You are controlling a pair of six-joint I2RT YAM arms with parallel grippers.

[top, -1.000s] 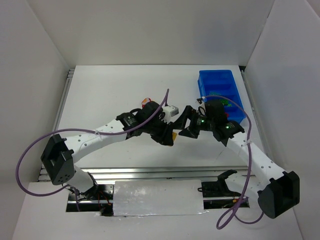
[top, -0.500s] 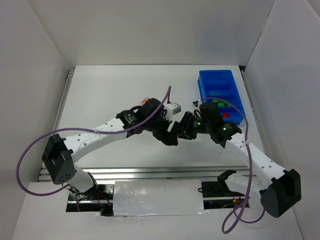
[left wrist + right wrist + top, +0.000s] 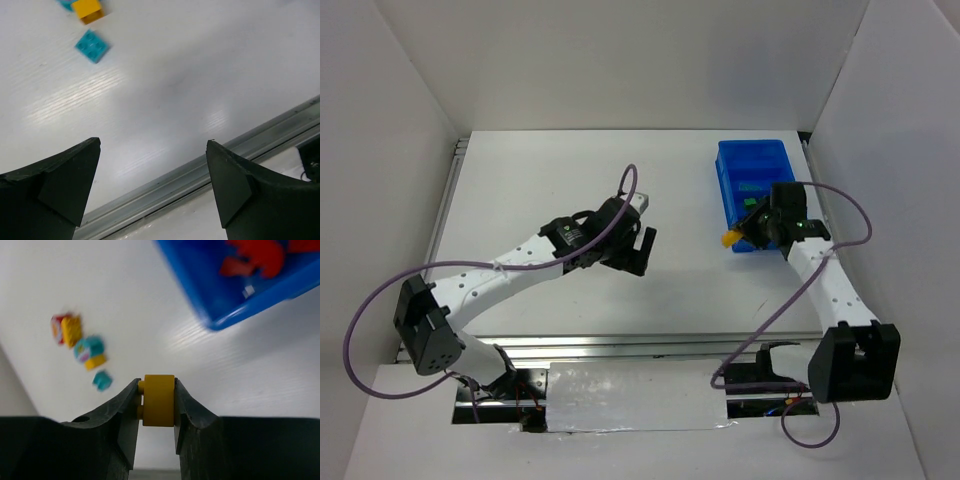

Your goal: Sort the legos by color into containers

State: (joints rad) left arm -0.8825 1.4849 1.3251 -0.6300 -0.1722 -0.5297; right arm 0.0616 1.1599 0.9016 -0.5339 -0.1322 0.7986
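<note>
The right gripper [image 3: 158,389] pinches a yellow brick [image 3: 159,407] at bottom centre, studs facing left. Upper right, a corner of the blue bin [image 3: 200,287], red bricks [image 3: 257,257] inside. At the left, blurred loose bricks [image 3: 82,347] lie clustered on the white table [image 3: 240,370]: red, yellow, teal.

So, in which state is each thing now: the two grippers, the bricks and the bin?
blue bin: upright on the table, red bricks inside.
yellow brick: clamped, outside the blue bin.
right gripper: shut on the yellow brick.
left gripper: open, empty.
teal brick: loose, flat on the table.
</note>
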